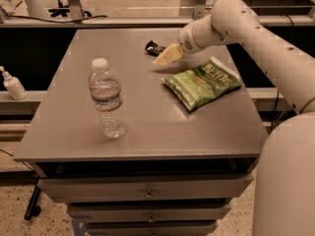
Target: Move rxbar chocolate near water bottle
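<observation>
The rxbar chocolate point(153, 47) is a small black wrapper lying flat on the far middle of the grey table point(147, 132). My gripper point(166, 57) hangs just right of and in front of the bar, very close to it, and hides its right end. The water bottle point(107, 100) stands upright at the front left of the table, well away from the bar and the gripper.
A green chip bag point(202, 81) lies to the right of the gripper, under my arm. A small white pump bottle point(12, 85) stands on a lower ledge off the table's left side. Drawers sit below the table's front edge.
</observation>
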Robot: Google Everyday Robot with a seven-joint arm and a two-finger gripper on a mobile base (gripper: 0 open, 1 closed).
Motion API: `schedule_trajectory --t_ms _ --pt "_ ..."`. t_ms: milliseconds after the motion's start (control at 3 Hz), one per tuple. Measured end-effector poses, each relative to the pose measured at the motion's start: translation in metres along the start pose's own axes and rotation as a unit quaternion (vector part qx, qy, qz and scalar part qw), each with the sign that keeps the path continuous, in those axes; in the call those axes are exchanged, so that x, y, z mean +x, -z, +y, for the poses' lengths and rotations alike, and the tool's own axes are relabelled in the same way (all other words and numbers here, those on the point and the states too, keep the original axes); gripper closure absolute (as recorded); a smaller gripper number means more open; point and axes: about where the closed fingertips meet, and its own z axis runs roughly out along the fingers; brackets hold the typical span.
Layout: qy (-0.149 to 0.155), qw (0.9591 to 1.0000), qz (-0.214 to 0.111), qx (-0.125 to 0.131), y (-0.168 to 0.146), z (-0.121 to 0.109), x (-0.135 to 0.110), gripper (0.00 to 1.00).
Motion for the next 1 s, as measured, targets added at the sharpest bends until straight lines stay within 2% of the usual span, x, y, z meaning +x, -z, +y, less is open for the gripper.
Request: schedule_trajectory --t_ms 333,1000 --pt "-0.006 1.0 0.001 -0.003 -0.0058 -0.0002 0.006 0.15" --pt "-0.017 0.9998 0.002 -0.004 -0.0097 -0.0005 0.013 0.62"
